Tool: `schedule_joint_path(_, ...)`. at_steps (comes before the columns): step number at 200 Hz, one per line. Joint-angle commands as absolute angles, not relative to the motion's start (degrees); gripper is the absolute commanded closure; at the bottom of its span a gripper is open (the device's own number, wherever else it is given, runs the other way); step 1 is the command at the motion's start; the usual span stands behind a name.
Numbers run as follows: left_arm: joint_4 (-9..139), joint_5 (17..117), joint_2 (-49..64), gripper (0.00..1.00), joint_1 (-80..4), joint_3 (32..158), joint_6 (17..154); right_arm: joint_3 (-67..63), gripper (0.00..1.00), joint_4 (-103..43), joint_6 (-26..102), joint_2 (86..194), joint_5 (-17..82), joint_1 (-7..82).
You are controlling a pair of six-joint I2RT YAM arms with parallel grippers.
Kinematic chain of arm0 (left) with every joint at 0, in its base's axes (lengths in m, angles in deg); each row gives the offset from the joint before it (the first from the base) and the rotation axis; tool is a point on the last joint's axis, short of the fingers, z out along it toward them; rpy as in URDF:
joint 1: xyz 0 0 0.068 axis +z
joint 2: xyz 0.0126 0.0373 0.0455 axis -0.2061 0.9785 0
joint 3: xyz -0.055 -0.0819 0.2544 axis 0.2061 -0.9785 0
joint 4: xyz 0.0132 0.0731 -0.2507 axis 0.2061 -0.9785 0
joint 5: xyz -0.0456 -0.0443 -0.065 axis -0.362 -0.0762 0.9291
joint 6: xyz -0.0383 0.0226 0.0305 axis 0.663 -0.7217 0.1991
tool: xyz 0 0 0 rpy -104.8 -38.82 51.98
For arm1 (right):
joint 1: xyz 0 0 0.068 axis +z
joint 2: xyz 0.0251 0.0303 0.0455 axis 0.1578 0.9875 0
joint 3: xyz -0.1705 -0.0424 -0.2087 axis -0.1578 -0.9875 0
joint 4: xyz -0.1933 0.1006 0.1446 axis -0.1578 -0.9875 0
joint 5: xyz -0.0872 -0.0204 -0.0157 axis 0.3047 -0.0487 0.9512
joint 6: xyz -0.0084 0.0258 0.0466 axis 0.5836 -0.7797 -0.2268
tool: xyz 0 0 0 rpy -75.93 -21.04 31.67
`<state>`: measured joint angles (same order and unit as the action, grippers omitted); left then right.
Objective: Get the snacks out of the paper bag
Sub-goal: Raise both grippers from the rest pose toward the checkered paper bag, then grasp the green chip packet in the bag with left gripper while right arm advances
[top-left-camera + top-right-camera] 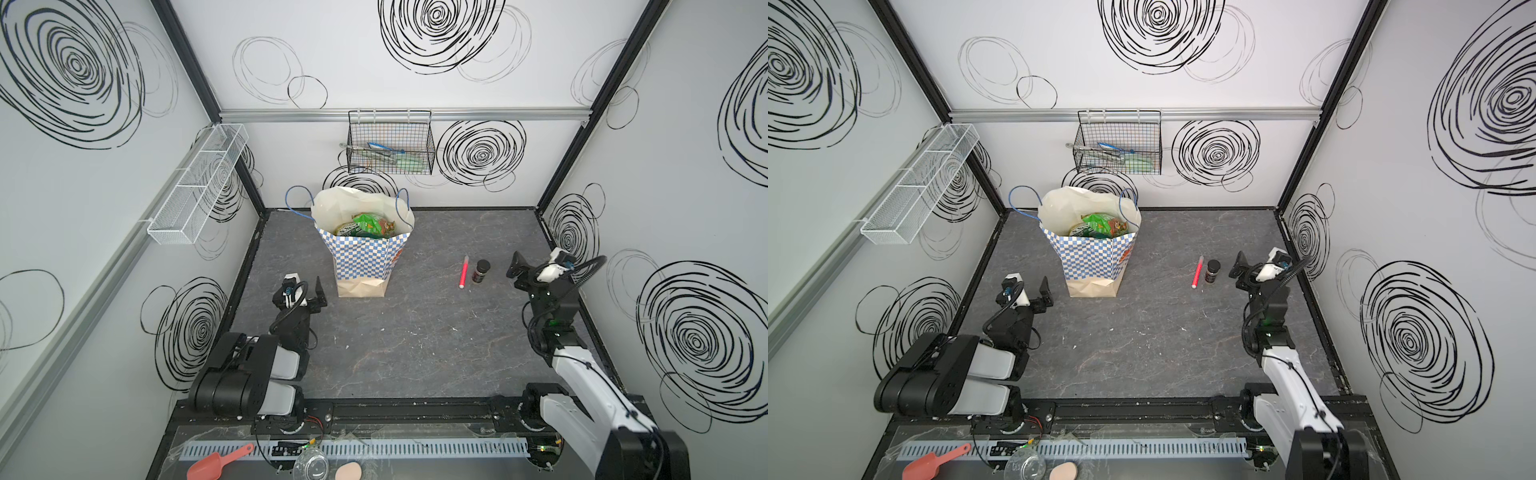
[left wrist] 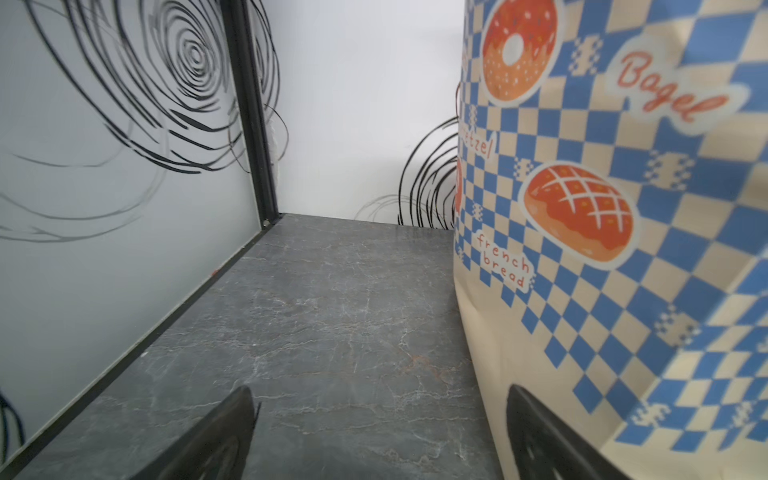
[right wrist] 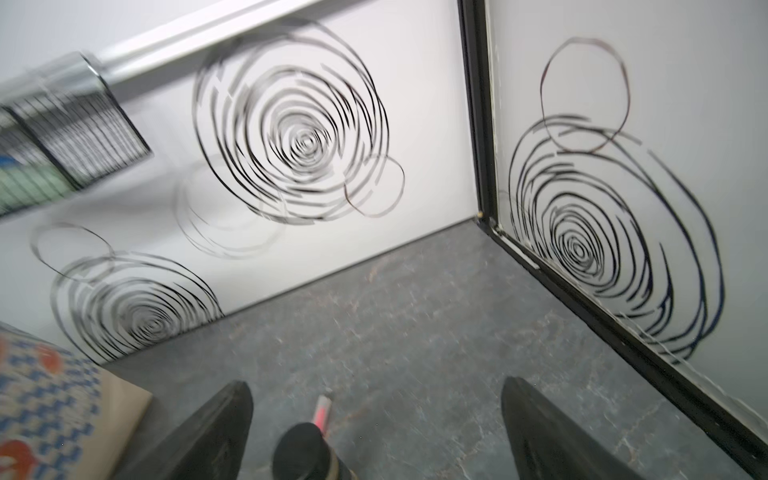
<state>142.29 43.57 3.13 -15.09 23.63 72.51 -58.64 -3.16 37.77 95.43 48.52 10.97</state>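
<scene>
1. Two claws are in view, both spread wide and holding nothing. The left claw (image 2: 378, 419) sits low, just beside the tan base of the paper bag (image 1: 361, 257). The right claw (image 3: 378, 390) hangs near the right wall.
2. The bag stands upright on the counter (image 1: 415, 340), toward the back and left of the middle, with its mouth open.
3. The snacks (image 1: 370, 224) lie inside the bag with a green packet on top; those beneath are mostly hidden.
4. A red marker (image 1: 464, 272) and a small dark jar (image 1: 482, 271) rest side by side between the bag and the right claw.
5. Whether the left claw's finger touches the bag cannot be told.
</scene>
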Motion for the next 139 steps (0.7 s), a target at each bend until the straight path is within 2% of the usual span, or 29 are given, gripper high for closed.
schedule_joint_path(1, 144.6, 32.3, -7.7, 0.04, -18.9, 22.7, 71.4, -58.7, 0.03, -18.3, 31.8, 84.9, 36.1, 11.1)
schedule_joint_path(24, 119.4, 19.5, -26.0, 0.04, -26.4, 26.7, 76.5, -53.6, 0.03, -30.5, 29.3, 78.7, 24.0, 11.8)
schedule_joint_path(47, 88.4, 18.6, -42.9, 0.04, -27.3, 33.7, 97.5, -48.0, 0.03, -36.8, 26.1, 79.5, 10.7, 13.1)
schedule_joint_path(60, 77.4, 18.4, -49.3, 0.03, -27.3, 37.1, 109.6, -44.5, 0.03, -39.3, 24.1, 81.5, 5.5, 15.2)
schedule_joint_path(71, 72.9, 21.1, -51.8, 0.0, -27.2, 40.3, 114.1, -41.6, 0.03, -41.5, 23.9, 83.5, 4.0, 18.5)
schedule_joint_path(100, 66.8, 35.5, -43.8, 0.02, -27.7, 54.1, 112.9, -36.0, 0.02, -42.9, 24.1, 87.5, 9.8, 33.6)
schedule_joint_path(139, 50.1, 56.2, -17.5, 0.02, -31.9, 85.9, 98.2, -27.5, 0.02, -47.7, 31.0, 97.9, 30.1, 60.4)
